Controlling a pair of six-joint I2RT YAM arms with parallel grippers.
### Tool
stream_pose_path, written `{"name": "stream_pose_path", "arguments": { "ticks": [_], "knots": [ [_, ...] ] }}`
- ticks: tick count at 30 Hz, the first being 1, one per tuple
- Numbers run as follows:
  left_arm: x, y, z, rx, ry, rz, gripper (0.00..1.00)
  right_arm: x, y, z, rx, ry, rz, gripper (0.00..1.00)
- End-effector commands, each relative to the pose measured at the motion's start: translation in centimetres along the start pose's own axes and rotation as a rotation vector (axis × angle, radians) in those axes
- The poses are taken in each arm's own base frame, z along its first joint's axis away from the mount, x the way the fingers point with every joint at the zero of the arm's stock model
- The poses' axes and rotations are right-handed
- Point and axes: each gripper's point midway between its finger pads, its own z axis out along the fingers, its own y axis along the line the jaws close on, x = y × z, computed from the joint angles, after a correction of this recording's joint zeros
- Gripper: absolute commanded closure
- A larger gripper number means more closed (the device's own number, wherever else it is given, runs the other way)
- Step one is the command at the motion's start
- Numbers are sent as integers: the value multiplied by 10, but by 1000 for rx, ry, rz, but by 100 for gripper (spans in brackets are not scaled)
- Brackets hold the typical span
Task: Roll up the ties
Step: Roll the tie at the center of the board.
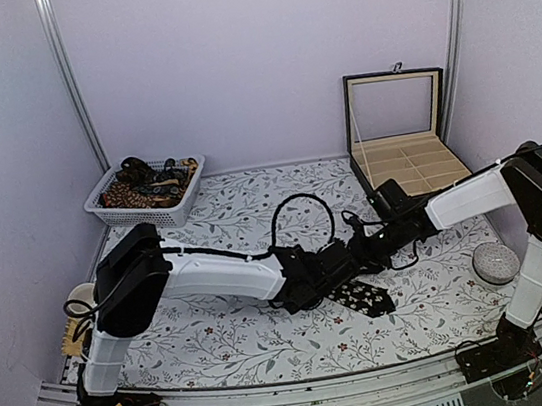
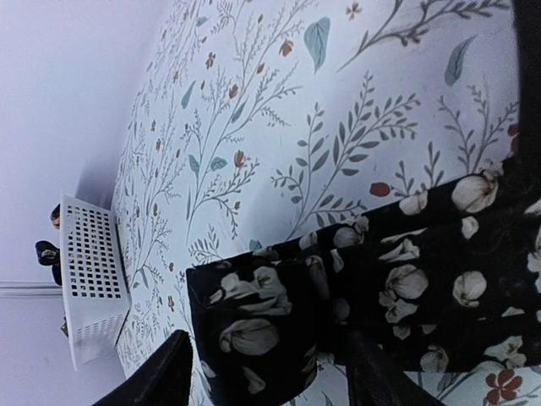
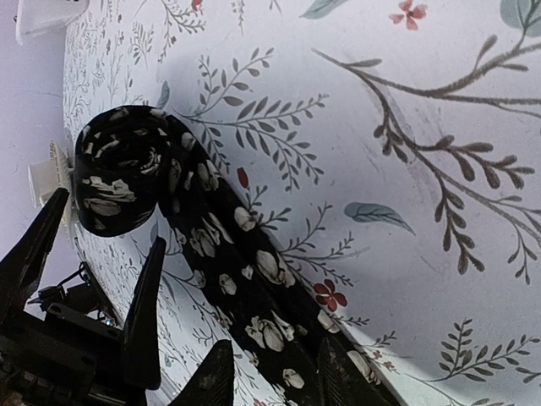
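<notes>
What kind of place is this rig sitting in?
Likely a lab robot booth: plain walls with metal rails around a floral-covered table, two arms bolted at its near edge, staged props like the basket of ties and compartment box.

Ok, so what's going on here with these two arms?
The two arms are rolling a black floral tie on the patterned tablecloth. One end is already wound into a roll, and the left gripper stands open around it. The flat tail runs between the right gripper fingers; whether it is pinched is unclear. More ties wait in the white basket at the back left, and an open compartment box stands at the back right.
</notes>
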Motion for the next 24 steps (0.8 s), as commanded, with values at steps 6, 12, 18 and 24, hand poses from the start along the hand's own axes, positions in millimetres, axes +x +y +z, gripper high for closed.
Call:
{"name": "stream_pose_path", "arguments": {
  "ticks": [6,12,18,24],
  "knots": [
    [-21,18,-11,116,-69,-129,35,-15,23,-7,-30,-41,-37,66],
    [-45,67,-43,314,-189,-400,26,-22,45,-4,-57,-45,-69,66],
    [-13,140,-48,462,-270,-721,11,-34,88,10,-111,-47,-133,66],
    [38,144,-19,629,-244,-919,0,-41,129,38,-153,-26,-187,66]
  ]
}}
